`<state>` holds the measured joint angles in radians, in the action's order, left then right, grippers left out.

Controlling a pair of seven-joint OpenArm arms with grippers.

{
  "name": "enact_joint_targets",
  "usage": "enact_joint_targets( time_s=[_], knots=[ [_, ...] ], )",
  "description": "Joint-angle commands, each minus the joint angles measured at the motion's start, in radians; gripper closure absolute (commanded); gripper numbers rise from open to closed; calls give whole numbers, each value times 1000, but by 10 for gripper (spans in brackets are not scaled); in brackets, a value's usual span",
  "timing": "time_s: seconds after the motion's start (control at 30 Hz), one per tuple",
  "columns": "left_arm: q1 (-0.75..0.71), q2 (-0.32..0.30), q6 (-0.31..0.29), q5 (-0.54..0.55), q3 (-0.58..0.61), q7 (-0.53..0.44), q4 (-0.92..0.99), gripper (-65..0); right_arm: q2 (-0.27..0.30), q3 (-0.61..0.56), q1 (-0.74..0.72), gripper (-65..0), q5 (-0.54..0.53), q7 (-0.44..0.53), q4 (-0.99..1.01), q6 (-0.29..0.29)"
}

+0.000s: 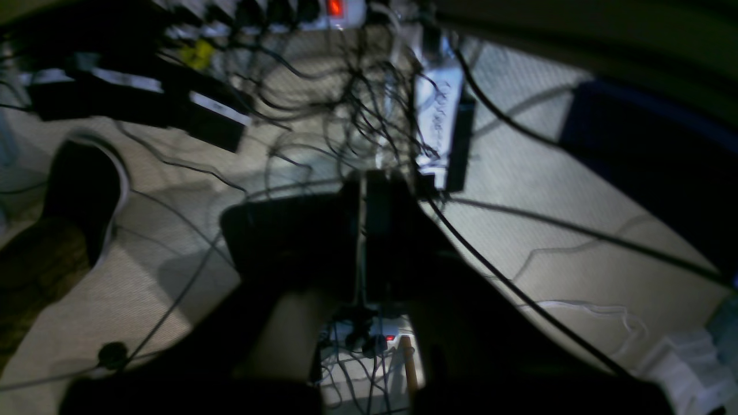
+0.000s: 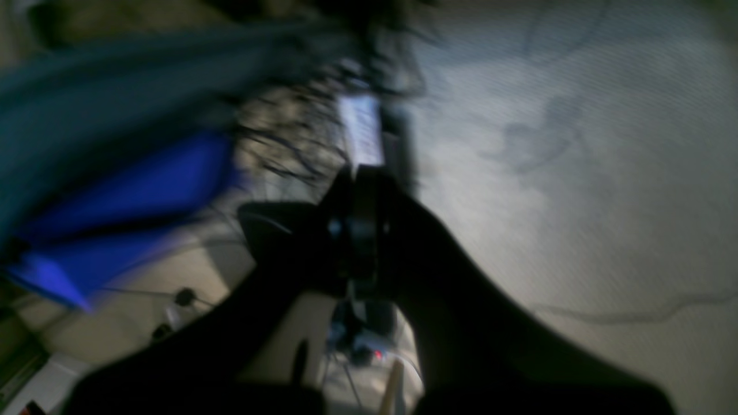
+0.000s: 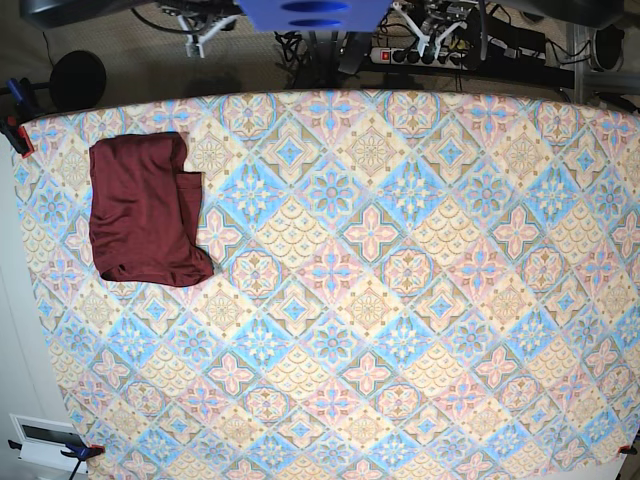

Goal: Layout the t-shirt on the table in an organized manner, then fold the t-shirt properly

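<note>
The dark maroon t-shirt (image 3: 145,210) lies folded into a compact rectangle on the far left part of the table (image 3: 370,300), near its back edge. Both arms are pulled back beyond the table's far edge, off the patterned cloth. In the left wrist view my left gripper (image 1: 364,178) is shut with nothing between its dark fingers, pointing at the carpeted floor. In the blurred right wrist view, my right gripper (image 2: 363,173) is also shut and holds nothing. Neither wrist view shows the t-shirt.
A tangle of black cables and a white power strip (image 1: 438,115) cover the floor behind the table. A blue object (image 2: 115,202) sits left of the right gripper. Clamps (image 3: 15,130) hold the table cloth at the corners.
</note>
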<state>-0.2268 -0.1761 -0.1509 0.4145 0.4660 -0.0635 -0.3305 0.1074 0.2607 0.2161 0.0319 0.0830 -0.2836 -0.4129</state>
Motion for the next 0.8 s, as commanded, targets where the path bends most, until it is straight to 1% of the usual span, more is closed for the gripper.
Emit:
enact_joint_targets(
  time_s=[0.0, 0.17, 0.23, 0.33, 0.47, 0.57, 0.6, 0.77],
  knots=[
    [-1, -3, -2, -2, 1, -6, -2, -4, 31, 2, 4, 0, -2, 14, -6, 36],
    [22, -1, -2, 2, -2, -6, 0, -5, 31, 2, 3, 0, -2, 11, -6, 142],
    [22, -1, -2, 4, -3, -6, 0, -5, 30, 2, 3, 0, -2, -15, -4, 171],
    [25, -1, -2, 4, -3, -6, 0, -5, 7, 2, 3, 0, -2, -42, -4, 171],
    [42, -3, -2, 4, -3, -6, 0, -5, 1, 1, 3, 0, -2, -44, -4, 179],
    [42, -4, -2, 5, -3, -6, 0, -5, -47, -1, 3, 0, -2, -41, -4, 179],
    [42, -4, -2, 5, -3, -6, 0, -4, -54, -1, 3, 0, -2, -41, -4, 179],
    [37, -3, -2, 5, -3, -6, 0, -4, -54, 2, 3, 0, -2, -42, -6, 179]
  ],
)
